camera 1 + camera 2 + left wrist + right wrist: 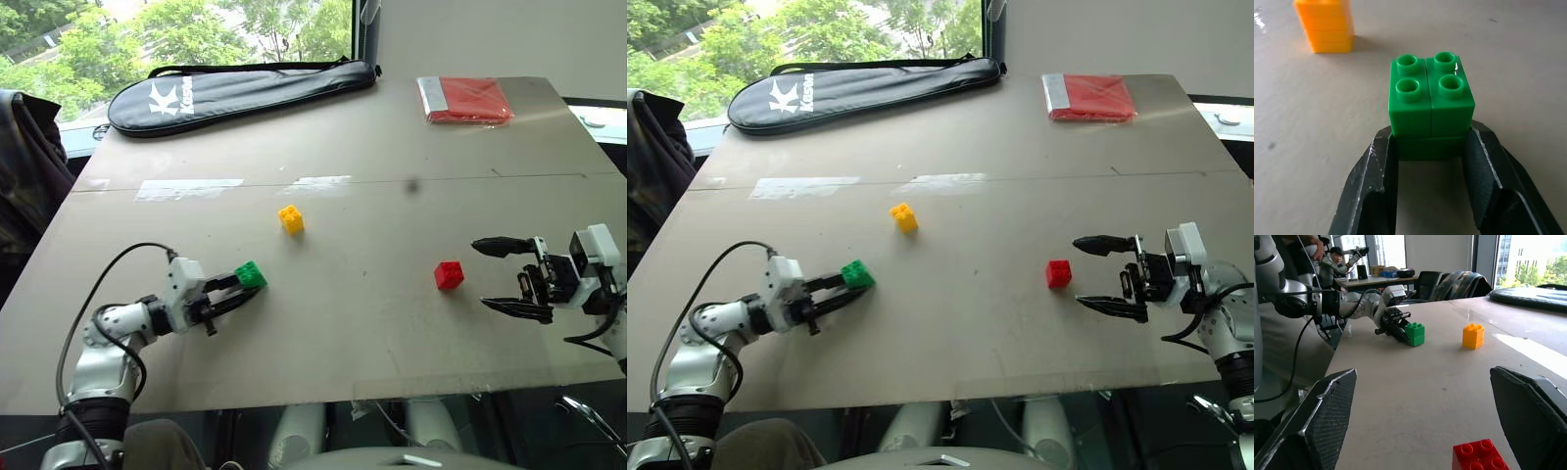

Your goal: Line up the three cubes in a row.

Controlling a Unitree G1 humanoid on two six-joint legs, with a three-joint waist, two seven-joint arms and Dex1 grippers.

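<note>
Nearest, on the table's (323,362) left side: left gripper (235,291) lying low on the surface, fingers (1382,161) clamped on the green cube's (251,274) lower half, cube resting on the tabletop, studs up. On the right side, right gripper (509,277) hovering level just above the table, pointing inward, fingers (500,245) spread wide and holding nothing. Just beside its fingertips, toward the middle: red cube (449,275), sitting free on the table, untouched. Farther back, between green and red but closer to green: yellow cube (291,218), alone, studs up, apart from both others. Cubes forming a loose triangle, not a row. Beyond, glare patches across the table's middle. At the far edge, black racket bag (240,93) on the left, flat red packet (465,99) on the right.
</note>
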